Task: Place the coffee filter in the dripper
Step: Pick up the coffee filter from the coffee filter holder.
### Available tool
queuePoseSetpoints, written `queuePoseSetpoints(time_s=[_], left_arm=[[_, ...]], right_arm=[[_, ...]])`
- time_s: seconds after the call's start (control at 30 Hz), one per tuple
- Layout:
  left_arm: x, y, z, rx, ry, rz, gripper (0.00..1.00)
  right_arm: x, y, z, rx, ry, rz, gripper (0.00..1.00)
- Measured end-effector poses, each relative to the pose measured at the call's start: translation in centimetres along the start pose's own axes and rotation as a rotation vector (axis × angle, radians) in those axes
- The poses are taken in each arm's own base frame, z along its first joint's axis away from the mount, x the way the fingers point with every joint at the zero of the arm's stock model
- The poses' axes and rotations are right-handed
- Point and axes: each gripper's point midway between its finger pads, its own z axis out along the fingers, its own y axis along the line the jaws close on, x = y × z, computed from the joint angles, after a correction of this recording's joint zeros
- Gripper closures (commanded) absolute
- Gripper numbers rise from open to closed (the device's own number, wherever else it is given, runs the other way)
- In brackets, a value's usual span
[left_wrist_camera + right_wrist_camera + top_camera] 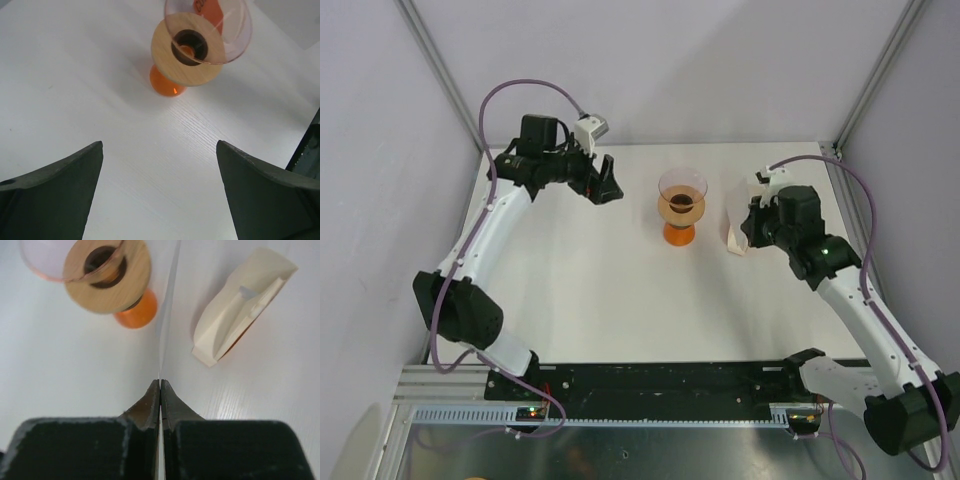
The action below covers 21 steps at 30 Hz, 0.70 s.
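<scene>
The dripper (682,190), a clear pinkish cone, sits in a brown ring (165,50) on top of the orange beaker (680,234) at the table's far middle. It also shows in the left wrist view (227,35) and the right wrist view (55,265). My right gripper (160,382) is shut on the coffee filter (168,315), a thin white sheet seen edge-on, held just right of the dripper. In the top view this gripper (745,228) is right of the beaker. My left gripper (160,145) is open and empty, left of the dripper (605,190).
A thick cream bundle of filters (235,310) lies on the table right of the held filter. The orange beaker (136,310) stands under the ring (127,280). Metal frame posts stand at the far corners (865,90).
</scene>
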Motion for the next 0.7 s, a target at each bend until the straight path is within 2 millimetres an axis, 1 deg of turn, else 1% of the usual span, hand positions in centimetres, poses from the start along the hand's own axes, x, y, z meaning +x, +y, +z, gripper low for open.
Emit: queuePoseSetpoints(time_s=[0.13, 0.23, 0.27, 0.33, 0.37, 0.4, 0.43, 0.5, 0.57, 0.7], left_arm=[[0.1, -2.4, -1.2, 0.044, -0.014, 0.069, 0.00], [0.3, -5.6, -2.1, 0.103, -0.026, 0.160, 0.00], [0.2, -6.7, -2.4, 0.124, -0.034, 0.189, 0.00], [0.3, -9.4, -3.3, 0.184, -0.059, 0.265, 0.00], [0.3, -10.3, -3.6, 0.207, -0.069, 0.288, 0.00], [0.3, -11.4, -4.1, 0.236, -0.082, 0.315, 0.00], [0.3, -12.3, -4.6, 0.259, -0.095, 0.339, 0.00], [0.3, -13.5, -5.2, 0.295, -0.115, 0.373, 0.00], [0.6, -14.3, -5.4, 0.327, -0.122, 0.390, 0.00], [2.1, -15.5, -4.8, 0.389, -0.098, 0.406, 0.00]], right_arm=[[0.2, 1.7, -2.0, -0.108, 0.006, -0.060, 1.00], [0.0, 3.5, -3.7, -0.220, 0.003, -0.125, 1.00], [0.0, 4.3, -4.2, -0.261, 0.002, -0.150, 1.00], [0.0, 6.3, -5.3, -0.356, -0.003, -0.205, 1.00], [0.0, 7.4, -5.8, -0.406, -0.007, -0.232, 1.00], [0.0, 7.9, -6.2, -0.438, -0.012, -0.249, 1.00], [0.3, 9.4, -6.9, -0.503, -0.014, -0.280, 1.00], [0.6, 11.2, -7.9, -0.590, -0.019, -0.318, 1.00], [0.8, 12.7, -8.7, -0.660, -0.024, -0.351, 1.00], [0.4, 15.1, -10.5, -0.775, -0.059, -0.409, 1.00]])
